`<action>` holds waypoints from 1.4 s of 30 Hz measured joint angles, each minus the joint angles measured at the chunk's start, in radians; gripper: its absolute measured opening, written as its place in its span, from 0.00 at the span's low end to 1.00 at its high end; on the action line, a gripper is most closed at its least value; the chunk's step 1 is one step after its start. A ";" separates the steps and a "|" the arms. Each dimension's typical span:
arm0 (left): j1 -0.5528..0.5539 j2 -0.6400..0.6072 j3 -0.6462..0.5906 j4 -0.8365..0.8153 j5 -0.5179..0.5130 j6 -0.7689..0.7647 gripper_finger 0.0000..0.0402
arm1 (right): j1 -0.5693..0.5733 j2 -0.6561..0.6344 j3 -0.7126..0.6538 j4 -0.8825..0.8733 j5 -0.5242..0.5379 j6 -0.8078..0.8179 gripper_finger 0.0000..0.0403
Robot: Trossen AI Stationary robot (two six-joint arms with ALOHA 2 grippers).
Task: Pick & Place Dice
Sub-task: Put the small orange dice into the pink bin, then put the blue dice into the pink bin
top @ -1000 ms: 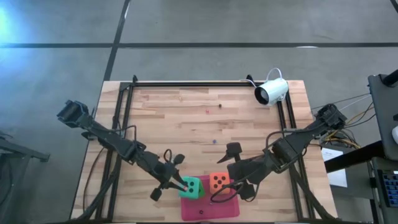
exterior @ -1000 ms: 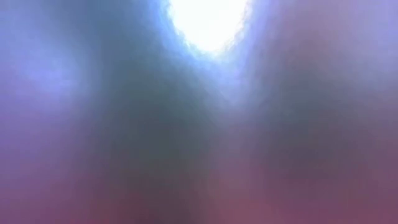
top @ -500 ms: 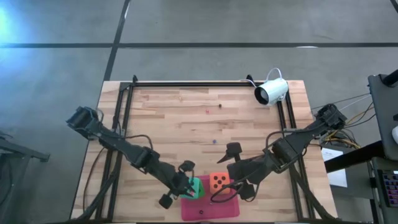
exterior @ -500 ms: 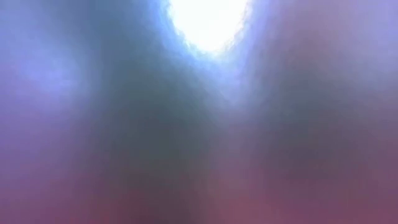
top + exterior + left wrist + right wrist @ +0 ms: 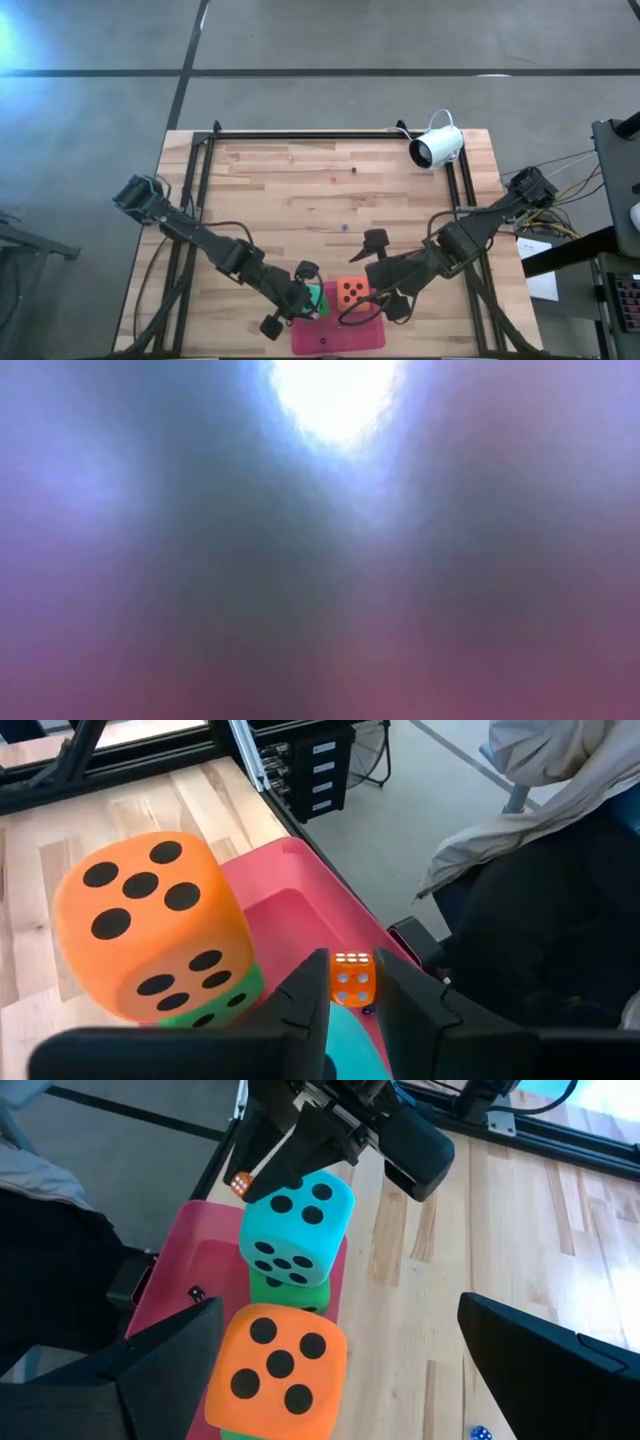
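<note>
Wooden planks make up the tabletop (image 5: pixel 300 190) I'm working over, with a pink mat (image 5: pixel 205 1280) at its near edge. On that mat I see two stacks of dice side by side: a teal die (image 5: pixel 297 1226) sitting on a green die (image 5: pixel 290 1294), and an orange die (image 5: pixel 276 1366) on top of another green die (image 5: pixel 210 1007). My left gripper (image 5: pixel 303 297) is at the teal-topped stack, its jaws closed around a small orange die, which shows between the fingers (image 5: pixel 300 1010) in the left wrist view. My right gripper (image 5: pixel 385 275) sits just beside the orange die with its jaws spread wide, apart from it. A white camera (image 5: pixel 437 146) sits at the far right corner. My low view shows only a blur.
</note>
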 joint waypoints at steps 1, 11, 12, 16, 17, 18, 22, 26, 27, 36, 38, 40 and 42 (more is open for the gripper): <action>0.000 0.000 0.000 0.000 0.000 0.000 0.21 | 0.000 0.000 0.000 0.000 0.000 0.000 0.99; 0.001 0.007 -0.001 -0.001 0.000 0.002 0.34 | 0.000 0.000 0.000 0.000 0.000 0.000 0.99; 0.001 0.008 -0.002 -0.001 -0.001 0.002 0.35 | 0.000 0.000 0.000 0.000 0.000 0.000 0.99; 0.003 0.013 -0.003 -0.003 -0.004 0.001 0.38 | 0.000 0.000 0.000 0.001 0.000 0.000 0.99; 0.003 0.014 -0.004 -0.003 -0.004 0.000 0.39 | 0.000 0.000 0.000 0.001 0.000 0.000 0.99; 0.003 0.014 -0.004 -0.003 -0.004 -0.003 0.39 | 0.000 0.000 0.000 0.001 0.000 0.000 0.99; 0.003 0.015 -0.004 -0.002 -0.004 -0.005 0.41 | 0.000 0.000 0.000 0.001 0.000 0.000 0.99; 0.003 0.046 -0.004 0.000 -0.004 -0.006 0.42 | 0.000 0.000 0.000 0.000 0.000 0.000 0.99; 0.003 0.052 -0.004 0.002 -0.005 -0.006 0.42 | 0.000 0.000 0.000 0.000 0.000 0.000 0.99; 0.005 0.033 -0.005 0.001 -0.008 -0.002 0.46 | 0.000 0.000 0.000 0.000 0.000 0.000 0.99; 0.005 0.021 -0.005 0.000 -0.008 0.003 0.46 | 0.000 0.000 0.000 0.000 0.000 0.000 0.99; 0.006 -0.002 -0.005 -0.013 -0.007 0.012 0.47 | 0.000 0.000 0.000 0.000 0.000 0.000 0.99; 0.008 -0.037 -0.005 -0.034 -0.008 0.034 0.48 | 0.000 0.000 0.000 0.000 0.000 0.000 0.99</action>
